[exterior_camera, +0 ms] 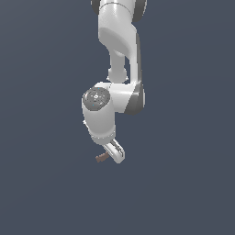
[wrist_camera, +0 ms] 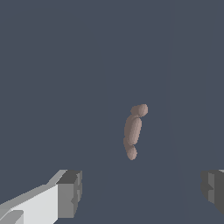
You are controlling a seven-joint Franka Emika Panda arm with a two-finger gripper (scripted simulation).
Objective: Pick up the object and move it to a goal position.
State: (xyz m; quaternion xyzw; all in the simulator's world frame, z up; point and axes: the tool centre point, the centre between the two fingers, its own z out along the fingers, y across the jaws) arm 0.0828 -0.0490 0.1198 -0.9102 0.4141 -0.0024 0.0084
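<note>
Spread wide, the white pincer [wrist_camera: 140, 192] hovered near the small matte reddish-brown oblong peg [wrist_camera: 134, 131], needing to straddle it squarely before pinching.

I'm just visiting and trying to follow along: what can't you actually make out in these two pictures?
- Exterior view: the brown object is tiny; its end beside the hand is hidden, so contact is unclear.
- Exterior view: the arm's upper part is cut off by the top edge.
- Wrist view: both fingers are cropped by the edges; the object lies between and beyond them, its height unclear.
- No goal marker shows in either view.
</note>
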